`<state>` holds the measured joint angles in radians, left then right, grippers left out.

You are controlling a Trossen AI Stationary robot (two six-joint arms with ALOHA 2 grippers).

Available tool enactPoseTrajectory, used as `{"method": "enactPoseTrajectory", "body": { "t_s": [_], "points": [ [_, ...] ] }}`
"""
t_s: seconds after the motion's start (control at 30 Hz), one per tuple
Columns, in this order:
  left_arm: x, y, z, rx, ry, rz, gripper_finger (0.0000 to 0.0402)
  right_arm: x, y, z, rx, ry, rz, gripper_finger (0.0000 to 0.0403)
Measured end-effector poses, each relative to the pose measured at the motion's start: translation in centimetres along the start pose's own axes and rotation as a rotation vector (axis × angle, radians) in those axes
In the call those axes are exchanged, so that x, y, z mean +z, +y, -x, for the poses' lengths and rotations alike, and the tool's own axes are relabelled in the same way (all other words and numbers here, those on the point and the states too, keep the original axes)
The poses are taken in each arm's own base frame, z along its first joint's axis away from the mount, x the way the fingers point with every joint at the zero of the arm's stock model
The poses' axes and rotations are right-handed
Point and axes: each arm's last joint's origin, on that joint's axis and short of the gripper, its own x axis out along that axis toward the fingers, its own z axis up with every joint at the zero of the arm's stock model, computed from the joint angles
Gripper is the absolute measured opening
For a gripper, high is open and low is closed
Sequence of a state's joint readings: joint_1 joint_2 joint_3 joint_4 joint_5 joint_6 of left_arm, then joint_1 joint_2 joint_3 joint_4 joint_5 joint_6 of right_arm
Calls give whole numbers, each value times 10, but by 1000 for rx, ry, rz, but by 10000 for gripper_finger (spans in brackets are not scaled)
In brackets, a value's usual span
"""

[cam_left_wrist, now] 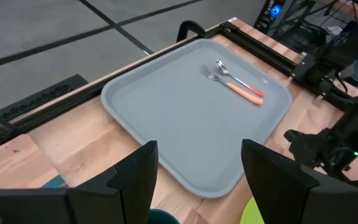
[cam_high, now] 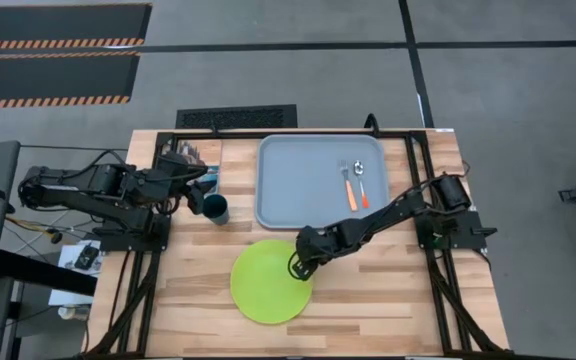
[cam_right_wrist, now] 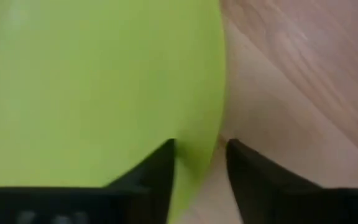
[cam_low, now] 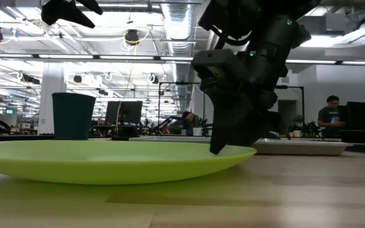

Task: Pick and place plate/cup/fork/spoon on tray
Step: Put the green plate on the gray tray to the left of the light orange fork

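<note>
Down at the plate's rim we find the right gripper [cam_high: 296,267], its two fingers [cam_right_wrist: 160,168] straddling the edge of the lime-green plate [cam_high: 268,282], one finger over the plate and the other over the bare wood, with a narrow gap between them; we cannot tell whether they are pressing the rim. The plate lies flat on the wooden table [cam_high: 388,300], just in front of the tray [cam_high: 298,190]. On the tray's right half the fork [cam_high: 348,186] and the spoon [cam_high: 361,184] lie side by side, orange handles toward the table's front. The cup [cam_high: 215,209] stands upright just left of the tray. Above it we see the left gripper [cam_high: 200,190], fingers half open and holding nothing. We can read no writing anywhere.
</note>
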<state>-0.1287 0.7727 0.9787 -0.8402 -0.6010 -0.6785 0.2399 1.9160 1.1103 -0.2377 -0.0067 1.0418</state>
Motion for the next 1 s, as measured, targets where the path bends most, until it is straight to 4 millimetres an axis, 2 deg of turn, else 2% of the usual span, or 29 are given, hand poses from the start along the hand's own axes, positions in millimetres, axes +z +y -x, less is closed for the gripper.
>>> {"method": "enactPoseTrajectory", "body": {
  "t_s": [0.13, 0.2, 0.4, 0.53, 0.7, 0.83, 1.0],
  "points": [
    [0, 0, 0, 5, -4, -1, 217, 1, 3, -1, 34, -6, 40, 51],
    [0, 0, 0, 5, -4, -1, 217, 1, 4, -1, 56, 11, 63, 17],
    [0, 0, 0, 5, -4, -10, 217, 4, 6, 5, 82, 0, 83, 9],
    [0, 0, 0, 6, -4, -12, 217, 20, 8, 24, 134, -61, 109, 5],
    [0, 0, 0, 6, -5, -11, 217, 49, -1, 61, 170, -160, 155, 3],
    [0, 0, 0, 7, -5, -12, 217, 74, -22, 97, 128, -225, 174, 2],
    [0, 0, 0, 7, -6, -12, 217, 112, -69, 138, 55, -311, 108, 1]
  ]
}}
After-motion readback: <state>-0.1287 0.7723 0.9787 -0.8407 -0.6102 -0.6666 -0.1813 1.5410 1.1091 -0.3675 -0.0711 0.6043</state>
